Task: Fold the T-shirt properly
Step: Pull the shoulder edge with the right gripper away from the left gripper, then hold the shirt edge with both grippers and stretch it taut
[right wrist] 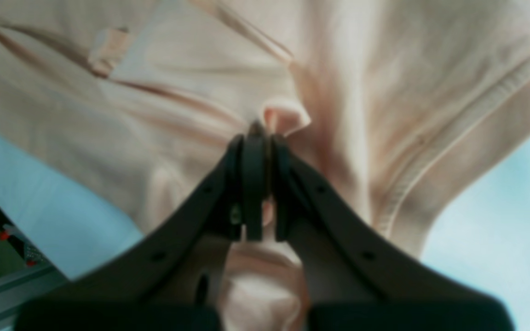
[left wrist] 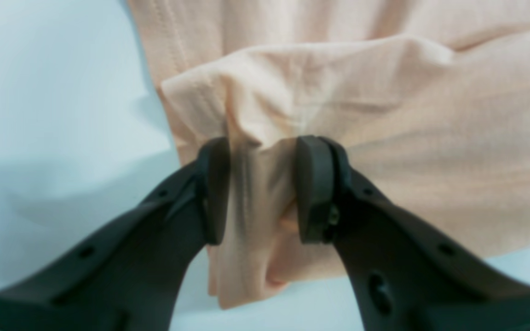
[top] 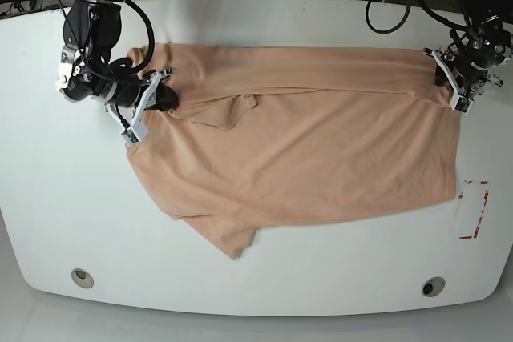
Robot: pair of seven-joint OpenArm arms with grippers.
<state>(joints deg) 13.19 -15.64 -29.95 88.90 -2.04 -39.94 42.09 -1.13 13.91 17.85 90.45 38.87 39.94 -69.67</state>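
Note:
The peach T-shirt (top: 321, 150) lies spread across the white table (top: 264, 286), with one sleeve pointing to the front left. My right gripper (top: 160, 90) is at the shirt's left end near the neck. In the right wrist view this gripper (right wrist: 256, 133) is shut on a pinch of the cloth (right wrist: 154, 115). My left gripper (top: 455, 82) is at the shirt's far right corner. In the left wrist view its jaws (left wrist: 264, 147) stand a little apart with a bunch of the shirt's cloth (left wrist: 430, 138) filling the gap. The smiley print is hidden.
A red-marked rectangle (top: 473, 210) is on the table right of the shirt. Two round holes (top: 80, 276) (top: 433, 286) sit near the front edge. Cables (top: 393, 6) hang behind the back edge.

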